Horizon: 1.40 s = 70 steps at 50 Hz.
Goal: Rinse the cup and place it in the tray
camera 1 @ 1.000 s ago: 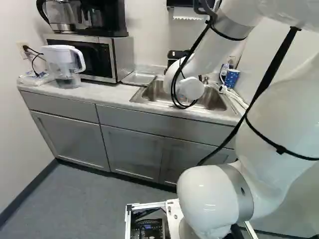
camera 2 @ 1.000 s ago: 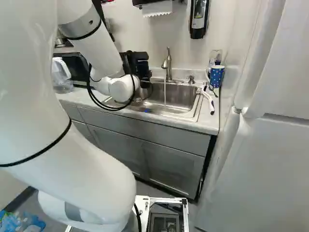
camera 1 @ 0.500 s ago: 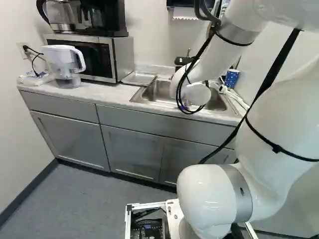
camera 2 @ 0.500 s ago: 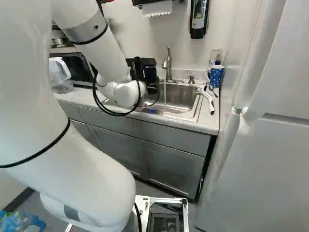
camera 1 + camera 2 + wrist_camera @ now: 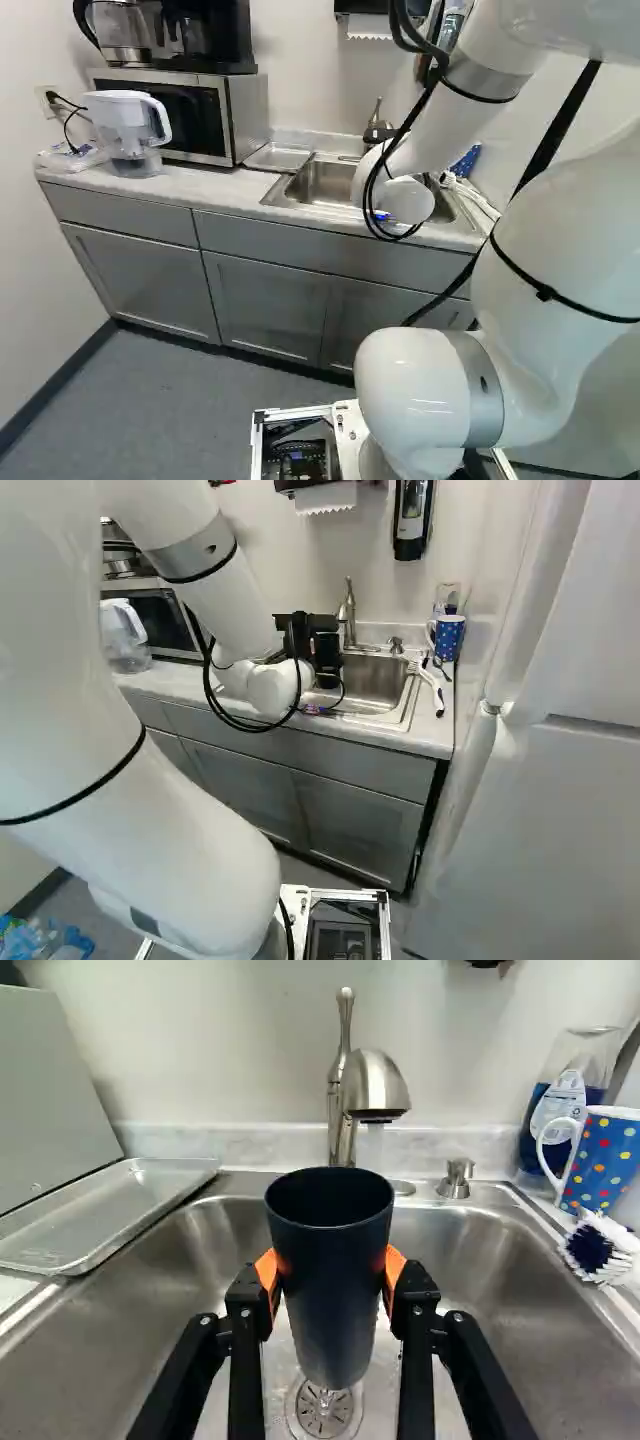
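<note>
Cup (image 5: 330, 1300), dark and smooth-sided, is hanging mouth upward over the sink (image 5: 490, 1270), just in front of the faucet (image 5: 375, 1085). Water (image 5: 370, 1145) is running from the spout and is dropping out of sight behind the cup's rim; whether any is going inside, the wrist view is not showing.

The task is standing, as I am judging it, at the rinsing stage. Gripping the cup and bringing it to the faucet are done; how much rinsing is done, I cannot tell. Placing is still wanting: the flat metal tray (image 5: 110, 1210) is lying on the counter to one side of the faucet, while a polka-dot mug (image 5: 603, 1160) and a scrub brush (image 5: 600, 1248) are sitting on its other side. The next move is probably calling for bringing the rim squarely under the spout, then draining the cup before carrying it to the tray.

The gripper (image 5: 331, 1275) is clamping the cup from two opposite sides, its orange pads (image 5: 267, 1278) pressing below the rim. The cup is sitting centrally between the jaws, its mouth rising above them and its base reaching down over the drain (image 5: 323, 1412).
</note>
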### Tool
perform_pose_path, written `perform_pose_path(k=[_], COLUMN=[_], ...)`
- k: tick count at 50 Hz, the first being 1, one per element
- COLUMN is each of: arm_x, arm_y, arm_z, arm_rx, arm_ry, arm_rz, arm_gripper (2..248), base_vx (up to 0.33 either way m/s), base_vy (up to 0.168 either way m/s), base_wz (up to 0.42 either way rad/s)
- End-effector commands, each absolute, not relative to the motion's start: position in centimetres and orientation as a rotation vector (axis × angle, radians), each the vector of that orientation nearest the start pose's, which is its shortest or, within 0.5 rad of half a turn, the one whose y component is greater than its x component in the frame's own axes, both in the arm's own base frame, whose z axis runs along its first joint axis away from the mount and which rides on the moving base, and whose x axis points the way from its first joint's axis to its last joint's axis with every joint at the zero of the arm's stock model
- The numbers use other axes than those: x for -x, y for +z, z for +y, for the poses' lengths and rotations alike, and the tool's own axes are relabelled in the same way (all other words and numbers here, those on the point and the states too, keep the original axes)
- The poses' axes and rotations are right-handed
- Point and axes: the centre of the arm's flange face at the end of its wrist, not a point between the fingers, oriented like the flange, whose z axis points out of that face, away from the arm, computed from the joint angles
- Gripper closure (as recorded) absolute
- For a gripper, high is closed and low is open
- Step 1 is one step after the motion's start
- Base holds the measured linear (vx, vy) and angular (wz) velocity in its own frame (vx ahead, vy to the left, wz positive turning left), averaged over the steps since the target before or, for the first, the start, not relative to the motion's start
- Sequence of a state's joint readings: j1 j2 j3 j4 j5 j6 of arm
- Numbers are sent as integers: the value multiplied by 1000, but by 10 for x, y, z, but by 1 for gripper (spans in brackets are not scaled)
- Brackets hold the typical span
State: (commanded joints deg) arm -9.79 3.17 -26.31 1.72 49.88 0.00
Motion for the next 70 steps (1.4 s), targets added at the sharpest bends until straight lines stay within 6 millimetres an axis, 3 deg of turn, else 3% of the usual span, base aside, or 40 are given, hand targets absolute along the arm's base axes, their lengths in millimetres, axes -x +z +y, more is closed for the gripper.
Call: perform_pose_path(k=[23, 70], arm_x=[-409, -421], arm_y=[437, 437], arm_z=[-102, -101], arm_rx=[2530, 2527], arm_ry=[-2086, -2084], arm_rz=[353, 342], arm_gripper=[129, 129], base_vx=[0, 0], base_vy=[0, 0], base_wz=[0, 0])
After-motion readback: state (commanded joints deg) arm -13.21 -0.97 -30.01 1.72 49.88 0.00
